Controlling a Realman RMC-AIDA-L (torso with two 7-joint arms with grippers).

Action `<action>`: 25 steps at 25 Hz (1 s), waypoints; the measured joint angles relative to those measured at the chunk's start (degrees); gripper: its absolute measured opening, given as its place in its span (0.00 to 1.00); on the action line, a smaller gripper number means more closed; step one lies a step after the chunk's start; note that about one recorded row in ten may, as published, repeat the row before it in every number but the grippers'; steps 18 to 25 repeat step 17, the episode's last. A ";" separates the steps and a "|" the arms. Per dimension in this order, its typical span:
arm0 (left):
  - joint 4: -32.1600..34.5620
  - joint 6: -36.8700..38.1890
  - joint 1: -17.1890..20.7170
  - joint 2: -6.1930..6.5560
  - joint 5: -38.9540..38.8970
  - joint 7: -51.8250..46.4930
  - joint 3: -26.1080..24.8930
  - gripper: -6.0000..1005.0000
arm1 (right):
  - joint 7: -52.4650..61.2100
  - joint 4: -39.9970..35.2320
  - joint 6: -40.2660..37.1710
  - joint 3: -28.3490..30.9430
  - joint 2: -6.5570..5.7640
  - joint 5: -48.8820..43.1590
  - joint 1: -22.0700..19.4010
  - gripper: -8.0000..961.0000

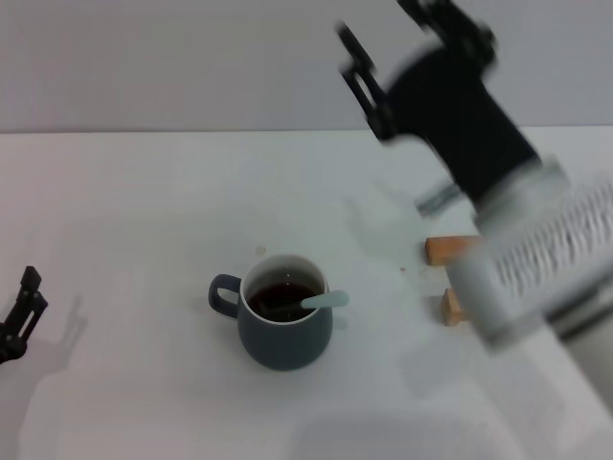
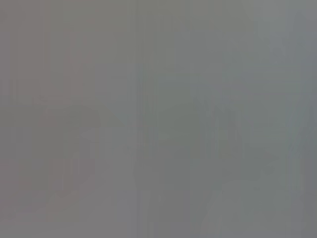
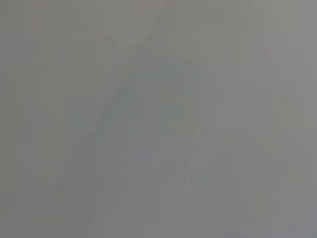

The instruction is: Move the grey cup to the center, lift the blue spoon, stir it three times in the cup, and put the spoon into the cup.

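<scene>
Head view: grey cup (image 1: 283, 324) upright on the white desk (image 1: 134, 220), near the middle, loop handle toward the robot's left, dark liquid inside. Blue spoon (image 1: 308, 302) resting in the cup, pale handle leaning out over the rim on the robot's right, bowl sunk in the liquid and hard to make out. Right hand (image 1: 362, 75) raised high above the far part of the desk, well apart from the cup, blurred; its dark fingers look spread with nothing between them. Right arm's pale forearm partly covering two small tan wooden blocks (image 1: 448, 251), only their ends showing, just right of the cup. Left hand (image 1: 21, 311) low at the left edge, well apart from the cup, cut off by the frame; released or clenched cannot be told. A few faint specks on the desk between cup and blocks. No readable writing anywhere; ribbed pattern on the forearm too smeared to read.

Left wrist view: flat grey haze only, nothing to make out.

Right wrist view: same grey haze, faint slanting shades, nothing identifiable.
</scene>
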 joint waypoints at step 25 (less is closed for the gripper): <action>0.90 1.48 1.10 0.17 -0.08 -3.53 -3.64 0.86 | 8.08 -28.56 -41.99 -18.03 0.06 31.96 -7.30 0.55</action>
